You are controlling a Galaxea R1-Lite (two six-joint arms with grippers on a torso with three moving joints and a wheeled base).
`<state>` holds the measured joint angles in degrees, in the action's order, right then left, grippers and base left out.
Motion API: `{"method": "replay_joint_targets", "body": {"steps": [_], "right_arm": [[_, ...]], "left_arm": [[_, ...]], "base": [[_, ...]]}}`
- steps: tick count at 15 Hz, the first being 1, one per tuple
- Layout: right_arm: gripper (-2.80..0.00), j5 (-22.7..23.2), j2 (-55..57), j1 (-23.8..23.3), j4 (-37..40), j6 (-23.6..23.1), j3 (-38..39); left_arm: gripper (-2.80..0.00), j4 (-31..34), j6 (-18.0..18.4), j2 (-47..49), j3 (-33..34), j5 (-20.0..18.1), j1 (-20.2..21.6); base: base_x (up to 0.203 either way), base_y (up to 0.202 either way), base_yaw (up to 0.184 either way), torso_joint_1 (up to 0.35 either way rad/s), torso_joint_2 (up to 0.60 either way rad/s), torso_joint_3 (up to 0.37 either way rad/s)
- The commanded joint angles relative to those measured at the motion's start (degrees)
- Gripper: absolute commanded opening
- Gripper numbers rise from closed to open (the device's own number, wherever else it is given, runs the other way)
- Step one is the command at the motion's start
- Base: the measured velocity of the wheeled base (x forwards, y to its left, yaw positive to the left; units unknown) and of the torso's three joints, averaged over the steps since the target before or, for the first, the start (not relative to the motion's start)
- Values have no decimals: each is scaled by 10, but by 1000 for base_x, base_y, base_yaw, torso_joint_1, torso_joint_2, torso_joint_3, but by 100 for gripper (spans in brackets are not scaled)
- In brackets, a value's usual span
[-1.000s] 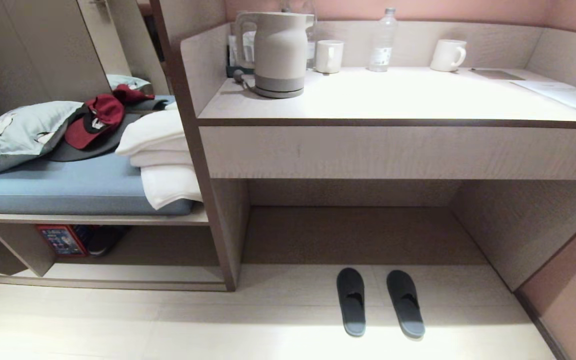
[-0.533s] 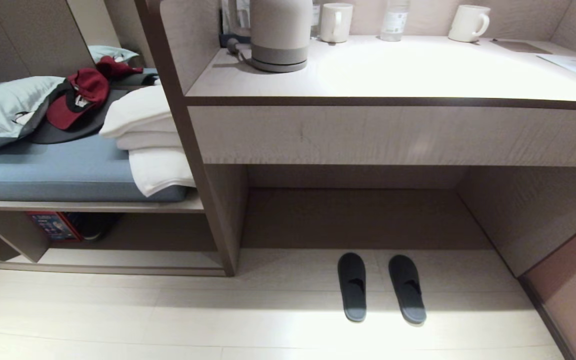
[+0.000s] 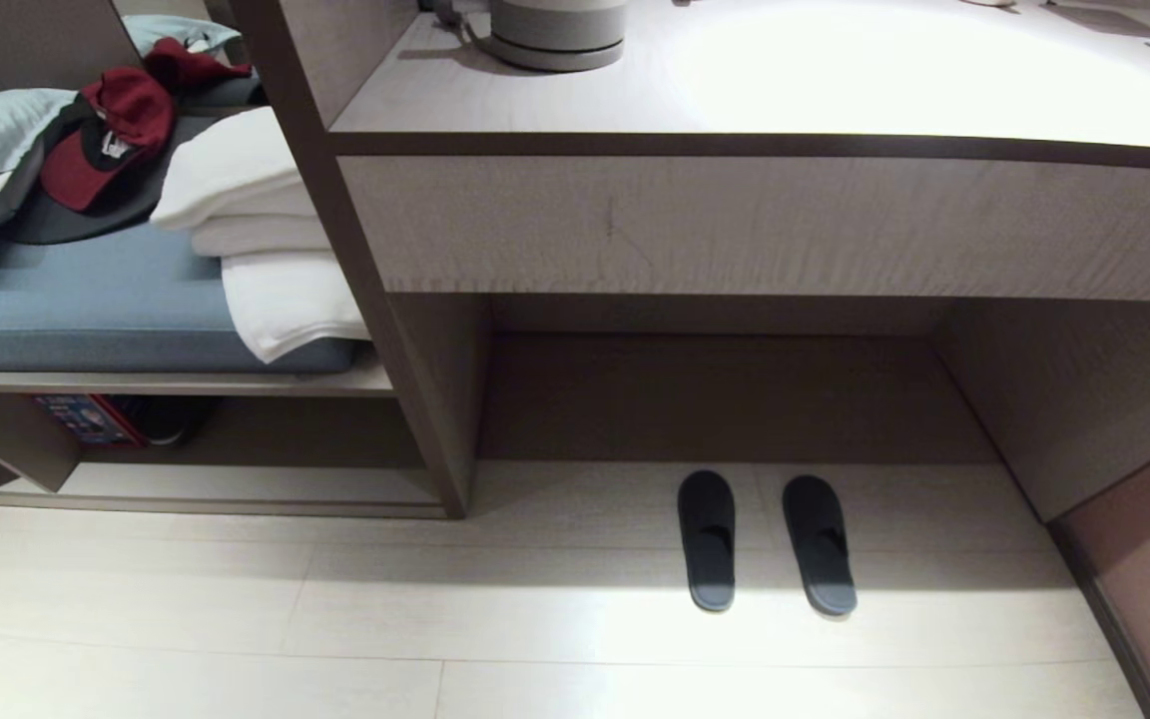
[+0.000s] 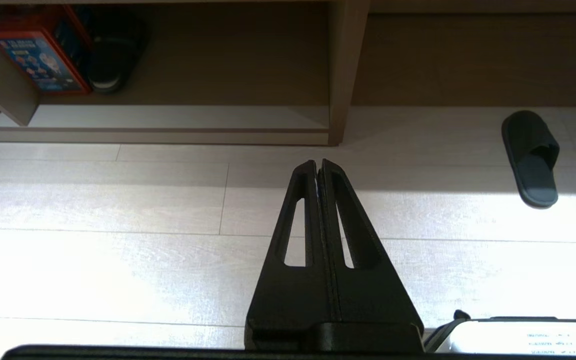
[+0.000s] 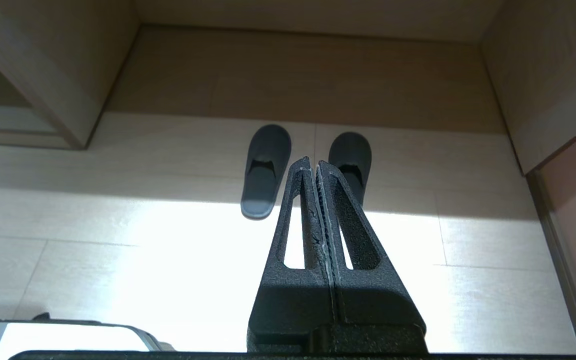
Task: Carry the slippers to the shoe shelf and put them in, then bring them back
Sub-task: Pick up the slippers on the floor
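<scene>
**Slippers not yet picked up; the whole carry is ahead**

The slippers (image 3: 765, 542) are lying side by side on the pale floor just in front of the desk recess, toes pointing into it, heels toward the robot. Nothing is touching them. The shoe shelf (image 3: 236, 486) is sitting well to the left of the slippers, beyond the upright side panel (image 3: 415, 399) of the bench (image 3: 775, 110), and its pale base board is showing no slipper on it; a red box (image 4: 38, 52) and a dark shoe (image 4: 113, 60) are standing at the back of that cubby, far from the slippers.

The left tool (image 4: 318, 167) is hanging over the floor, between the slippers and the shoe shelf, its fingers pressed together and gripping nothing. The right tool (image 5: 313, 167) is hovering nearer the robot than the slippers, roughly in line with the gap between them, fingers likewise together and empty.

Judging by this, no step is finished: picking up, carrying to the shelf, placing inside and bringing back are all remaining. Both tools are going to need to part before any grasp.
</scene>
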<state>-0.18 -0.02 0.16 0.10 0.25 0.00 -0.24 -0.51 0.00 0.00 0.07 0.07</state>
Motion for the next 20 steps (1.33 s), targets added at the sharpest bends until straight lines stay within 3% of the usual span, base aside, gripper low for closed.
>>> {"method": "replay_joint_targets", "body": {"steps": [1, 20], "right_arm": [[-280, 0, 0, 0, 0, 0, 1], [-280, 0, 0, 0, 0, 0, 1]], "left_arm": [[-280, 0, 0, 1, 0, 0, 0], [-280, 0, -1, 1, 0, 0, 0]], "base": [[0, 0, 0, 3, 3, -199], [0, 0, 0, 3, 3, -198]]}}
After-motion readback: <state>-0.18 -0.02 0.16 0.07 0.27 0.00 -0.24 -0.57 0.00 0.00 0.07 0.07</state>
